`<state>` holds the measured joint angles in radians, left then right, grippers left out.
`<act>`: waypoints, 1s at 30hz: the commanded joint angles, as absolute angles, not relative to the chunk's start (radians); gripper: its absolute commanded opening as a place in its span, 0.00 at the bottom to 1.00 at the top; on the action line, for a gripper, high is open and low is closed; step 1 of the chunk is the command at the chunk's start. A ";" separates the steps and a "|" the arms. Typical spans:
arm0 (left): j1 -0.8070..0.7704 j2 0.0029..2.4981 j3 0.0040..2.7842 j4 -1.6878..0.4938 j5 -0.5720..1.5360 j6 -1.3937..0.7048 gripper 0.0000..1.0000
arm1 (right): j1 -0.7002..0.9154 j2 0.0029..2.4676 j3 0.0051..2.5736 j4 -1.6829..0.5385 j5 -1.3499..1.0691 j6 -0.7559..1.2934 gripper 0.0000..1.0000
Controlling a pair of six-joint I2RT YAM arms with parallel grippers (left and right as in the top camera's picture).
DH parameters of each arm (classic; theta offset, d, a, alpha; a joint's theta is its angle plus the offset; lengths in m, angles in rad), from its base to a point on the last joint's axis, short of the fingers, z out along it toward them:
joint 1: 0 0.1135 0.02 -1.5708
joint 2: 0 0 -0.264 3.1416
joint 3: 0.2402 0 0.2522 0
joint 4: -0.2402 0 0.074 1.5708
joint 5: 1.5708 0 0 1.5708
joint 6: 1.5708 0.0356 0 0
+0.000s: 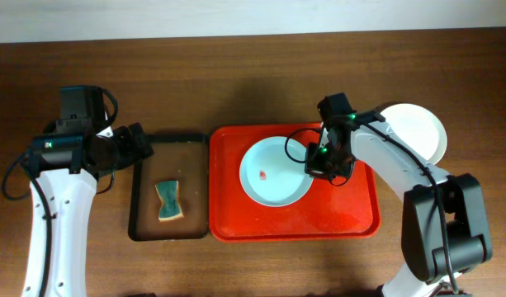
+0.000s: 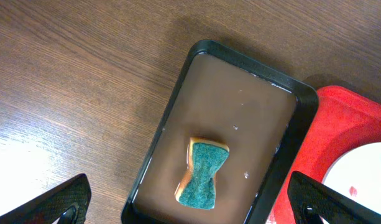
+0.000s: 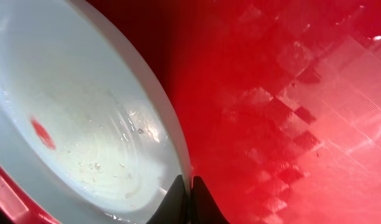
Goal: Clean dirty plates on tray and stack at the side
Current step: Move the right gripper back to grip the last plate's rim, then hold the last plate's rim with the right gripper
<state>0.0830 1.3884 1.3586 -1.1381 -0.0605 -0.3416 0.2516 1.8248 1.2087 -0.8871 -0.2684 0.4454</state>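
Note:
A pale plate (image 1: 273,186) with a small red smear (image 1: 262,175) lies on the red tray (image 1: 352,214). My right gripper (image 1: 317,162) is shut on that plate's right rim. The right wrist view shows the fingers (image 3: 185,190) pinching the rim of the plate (image 3: 84,124), the smear (image 3: 42,134) and the tray floor (image 3: 289,93). A clean plate (image 1: 418,132) sits on the table right of the tray; I cannot tell whether another lies under it. My left gripper (image 1: 139,142) is open and empty above the black tray's far left corner; its fingers (image 2: 193,211) are spread wide.
A black tray (image 1: 133,198) lies left of the red tray and holds a green and yellow sponge (image 1: 168,202) in shallow liquid. The left wrist view shows the sponge (image 2: 206,174), the black tray (image 2: 240,106) and the red tray's corner (image 2: 339,124). The table is brown wood.

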 commanded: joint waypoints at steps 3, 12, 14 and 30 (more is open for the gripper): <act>0.088 1.386 1.362 -1.139 -0.068 -0.355 0.99 | 0.257 1.824 1.168 -0.855 -0.243 0.472 0.10; 0.088 1.386 1.362 -1.139 -0.068 -0.355 0.99 | 0.270 1.821 1.169 -0.844 -0.200 0.419 0.49; 0.088 1.386 1.362 -1.139 -0.068 -0.355 0.99 | 0.270 1.801 1.169 -0.833 -0.171 0.416 0.49; 0.088 1.386 1.362 -1.139 -0.068 -0.355 0.99 | 0.499 1.583 1.163 -0.842 0.181 0.513 0.45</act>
<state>0.0830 1.3884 1.3586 -1.1381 -0.0605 -0.3416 0.4927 1.6489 1.1736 -0.8299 0.1528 0.5014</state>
